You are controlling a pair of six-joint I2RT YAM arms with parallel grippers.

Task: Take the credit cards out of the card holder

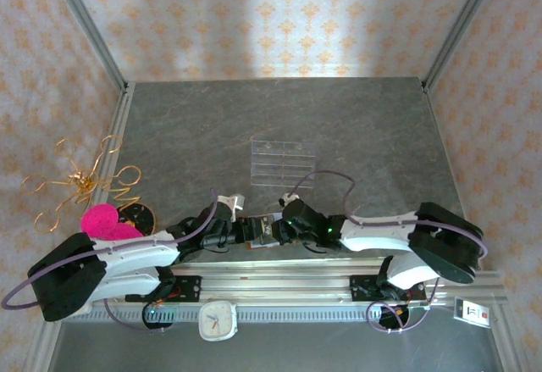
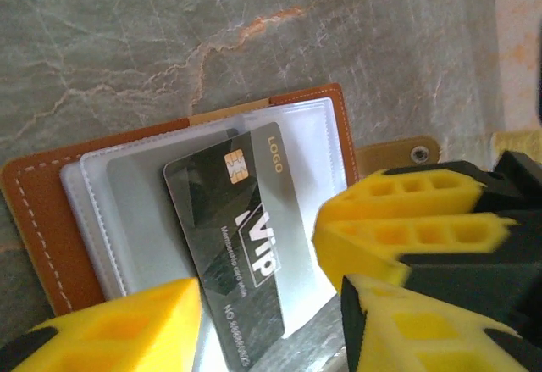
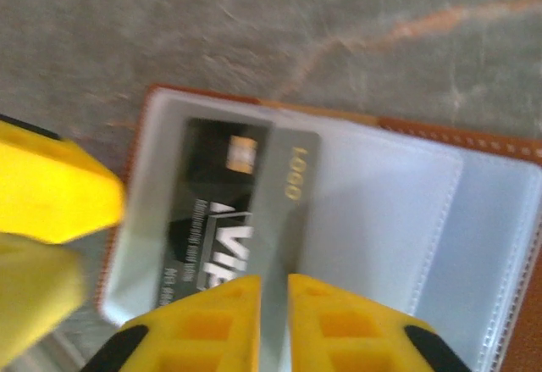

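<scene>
Nearly together, the right fingers [image 3: 347,325] are still closing on a long edge of a black card [image 2: 246,236], and the card's grey band runs down into the thin slit between them. The left fingers [image 2: 127,325] stand released and well apart, one on each side of the card's near end. I cannot tell whether either touches it.

The card is printed VIP and LOGO and carries a gold chip. Its long axis runs from the chip end, which points into the card holder [image 2: 34,211] toward the holder's far edge, back to the other end, which points out past the near edge of the sleeves toward both sets of fingers. It sits skewed, not square with the holder's stitched border. I cannot tell whether the chip end is tucked under a sleeve.

The card holder lies open and flat on the grey marbled bench [image 2: 127,41], with brown leather around pale clear sleeves [image 2: 93,211]. Its snap tab [image 2: 398,153] juts from the side where the right fingers come in.

From above, both arms meet over the holder. Beyond the holder, away from the arms, a clear tiered rack [image 1: 282,162] lies well apart. Left of the holder are a pink object [image 1: 106,219] and a gold wire ornament [image 1: 80,181]. Nearer than the holder, between the arm bases, sits a white clock [image 1: 218,319].
</scene>
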